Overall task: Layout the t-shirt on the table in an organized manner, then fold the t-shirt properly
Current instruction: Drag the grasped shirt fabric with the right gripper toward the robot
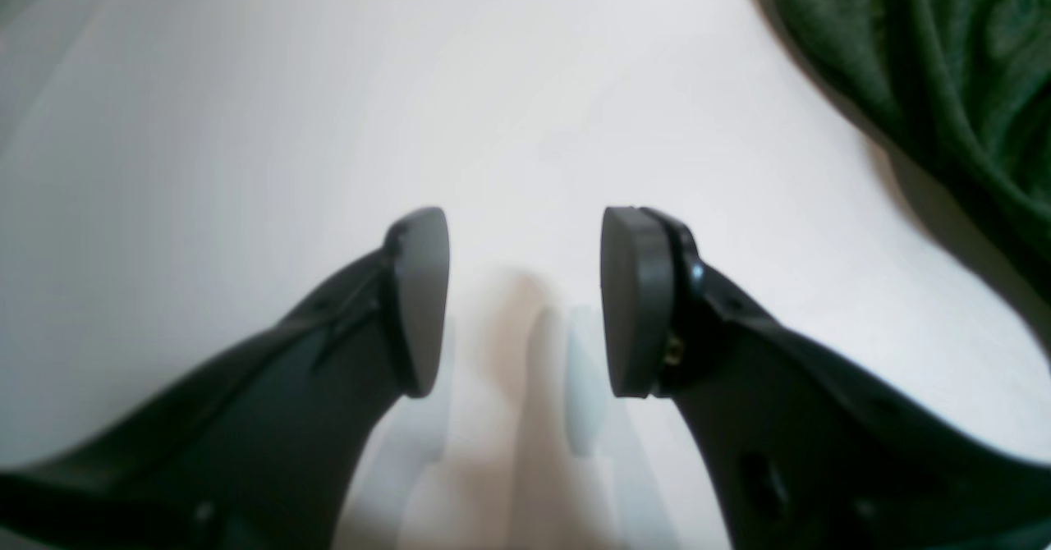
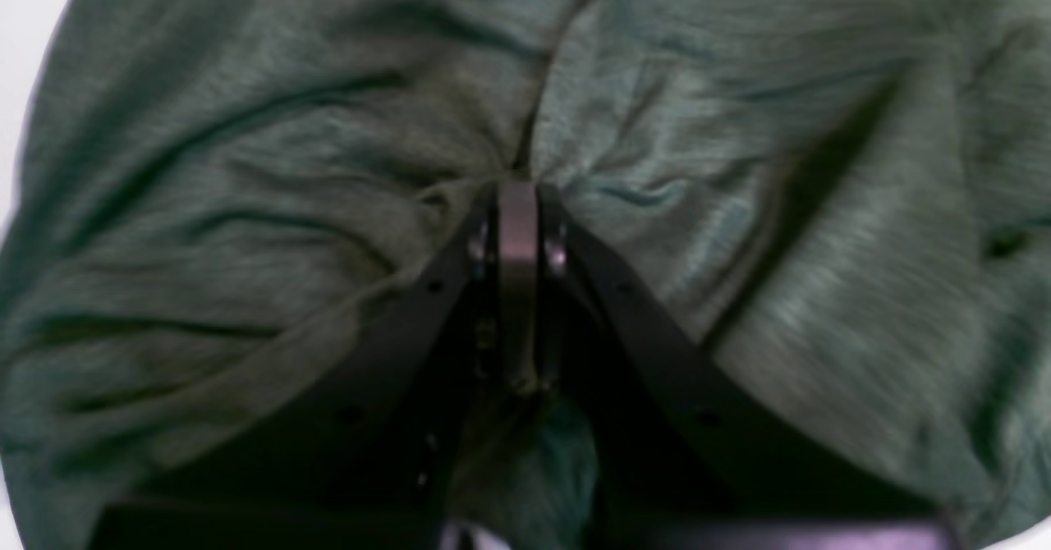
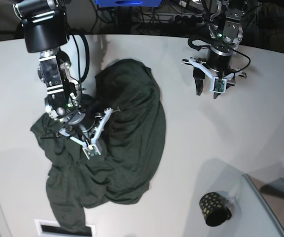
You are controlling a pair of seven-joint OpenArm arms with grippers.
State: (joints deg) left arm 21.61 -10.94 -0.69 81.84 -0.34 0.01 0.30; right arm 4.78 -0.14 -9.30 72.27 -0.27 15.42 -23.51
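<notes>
1. Nearest the right wrist camera was the right gripper [image 2: 517,197], its two black fingers pressed together on a pinch of crumpled cloth, so it was clamped on the one dark green, thin-fabric t-shirt [image 2: 287,205].
2. One t-shirt was in view. It lay in a bunched, wrinkled heap on the left-centre of the single large, smooth white table [image 3: 230,128], as the base view showed, with one part trailing towards the near edge.
3. Two robot arms were counted. The one on the left of the base view carried the right gripper [image 3: 89,134], sunk into the heap of the t-shirt [image 3: 132,148].
4. The one on the right of the base view carried the left gripper [image 3: 207,91], which hung over bare table, well apart from the shirt.
5. From the left wrist camera, the left gripper [image 1: 524,300] showed two dark grey pads [image 1: 636,304] standing apart with only white table [image 1: 246,123] between them; it was parted and held nothing. A fold of the t-shirt [image 1: 944,66] filled that view's upper right corner.
6. One small black cup with gold dots [image 3: 213,209] lay on its side near the table's lower right.
7. One pale panel [image 3: 270,212] sat at the lower right corner, just beside the cup.
8. No brand, label or readable writing showed on the shirt or the cup.
</notes>
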